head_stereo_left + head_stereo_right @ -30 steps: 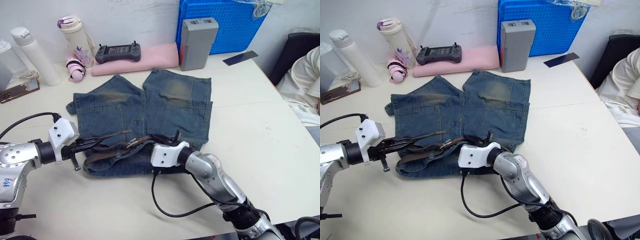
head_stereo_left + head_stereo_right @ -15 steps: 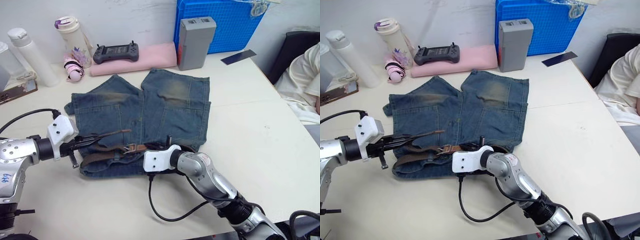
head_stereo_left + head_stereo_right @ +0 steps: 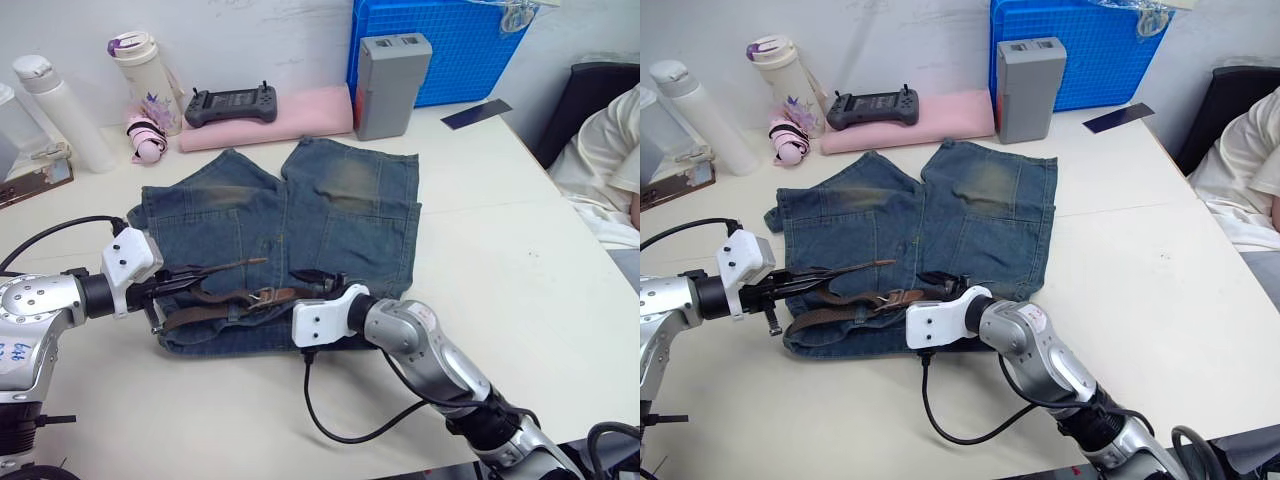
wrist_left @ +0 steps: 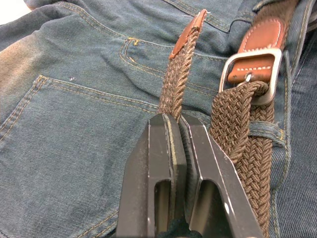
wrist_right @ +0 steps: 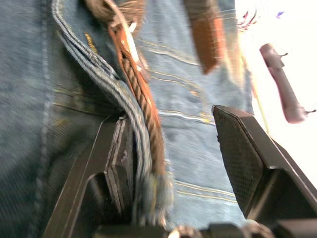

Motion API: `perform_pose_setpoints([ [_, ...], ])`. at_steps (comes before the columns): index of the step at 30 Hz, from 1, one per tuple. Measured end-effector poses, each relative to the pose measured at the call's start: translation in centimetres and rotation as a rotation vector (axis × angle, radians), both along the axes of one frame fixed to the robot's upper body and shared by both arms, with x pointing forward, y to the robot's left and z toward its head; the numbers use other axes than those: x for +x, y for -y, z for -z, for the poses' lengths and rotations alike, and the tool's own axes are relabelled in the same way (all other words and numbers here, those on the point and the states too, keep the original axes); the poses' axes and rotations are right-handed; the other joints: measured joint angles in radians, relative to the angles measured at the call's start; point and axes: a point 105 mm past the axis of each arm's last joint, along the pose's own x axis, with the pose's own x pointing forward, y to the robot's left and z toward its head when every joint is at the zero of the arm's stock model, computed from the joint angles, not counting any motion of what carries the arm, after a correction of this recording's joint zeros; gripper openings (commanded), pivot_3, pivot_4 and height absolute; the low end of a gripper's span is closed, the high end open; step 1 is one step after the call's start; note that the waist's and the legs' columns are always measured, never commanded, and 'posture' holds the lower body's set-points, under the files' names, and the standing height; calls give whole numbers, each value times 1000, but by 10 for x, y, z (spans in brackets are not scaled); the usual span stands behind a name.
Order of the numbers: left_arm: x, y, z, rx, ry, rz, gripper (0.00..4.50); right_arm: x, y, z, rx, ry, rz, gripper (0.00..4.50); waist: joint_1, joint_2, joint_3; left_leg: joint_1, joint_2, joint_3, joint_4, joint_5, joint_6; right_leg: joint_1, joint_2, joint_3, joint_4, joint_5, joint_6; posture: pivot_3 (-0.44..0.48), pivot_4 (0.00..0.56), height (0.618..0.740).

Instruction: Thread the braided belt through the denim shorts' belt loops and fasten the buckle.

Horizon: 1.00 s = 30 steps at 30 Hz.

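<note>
The denim shorts (image 3: 335,205) lie flat on the white table, waistband toward me. The braided belt (image 3: 215,311) runs along the waistband under a belt loop (image 4: 265,131). Its strap passes through the silver buckle (image 4: 250,74). My left gripper (image 4: 178,121) is shut on the belt's free end, just behind the tan tip (image 4: 190,32), which sticks up over the left leg. My right gripper (image 5: 171,124) is open at the middle of the waistband. The waistband edge and a stretch of belt lie between its fingers, close against one pad.
Along the back stand a pink folded cloth (image 3: 290,115) with a game controller (image 3: 235,103) on it, a grey box (image 3: 390,70), a blue crate (image 3: 450,45) and bottles (image 3: 55,105). A person (image 3: 610,170) sits at the table's right edge. A black cable (image 3: 340,425) loops from my right wrist.
My right gripper has slid left along the waistband toward the buckle. My left gripper keeps hold of the belt end and has shifted slightly toward the shorts.
</note>
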Motion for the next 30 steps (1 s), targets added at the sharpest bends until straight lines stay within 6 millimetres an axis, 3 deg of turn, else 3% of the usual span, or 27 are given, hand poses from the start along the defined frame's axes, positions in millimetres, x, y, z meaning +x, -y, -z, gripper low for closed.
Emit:
perform_pose_setpoints([
  [7, 0, 0, 0, -1, -1, -3, 0, -2, -1, 2, 1, -15, -7, 2613, 0, 0, 0, 0, 0, 1, 1, 0, 0, 0, 0, 1, 0, 0, 0, 0, 150, 727],
  [10, 1, -1, 0, -3, -2, -5, 0, -3, -2, 3, -3, -29, -17, 1821, 0, 0, 0, 0, 0, 1, 1, 0, 0, 0, 0, 1, 0, 0, 0, 0, 150, 727],
  [13, 1, -1, 0, -4, -4, -9, 0, -4, -4, 8, -9, -69, -21, 383, -1, 0, 0, 0, 0, 1, 1, 0, 0, 0, 1, 1, 0, 0, 0, 0, 150, 727],
  [14, 1, -1, 0, -4, -4, -11, 0, -4, -5, 9, -12, -78, -19, 181, 0, 0, 0, 0, 0, 1, 1, 0, 0, 0, 1, 1, 0, 0, 0, 0, 150, 727],
  [21, 1, 0, 0, -7, -9, -16, 0, 3, -7, 9, -2, -98, 21, 181, -1, 0, 0, 0, 0, 1, 1, 0, 0, 0, 1, 1, 1, 0, -1, 0, 150, 727],
  [27, -2, 0, 2, -17, -35, -2, 0, 14, -14, -9, 34, 2, 57, 181, -1, 0, 0, 0, 1, 2, 2, -1, 0, 0, 1, 1, 1, 0, -1, 0, 150, 727],
  [30, -3, -2, 1, 0, -44, 2, 0, 16, -17, -9, 49, -8, 65, 181, -1, 0, 0, 0, 1, 2, 2, -1, 0, -1, 1, 1, 1, 0, -1, 0, 150, 727],
])
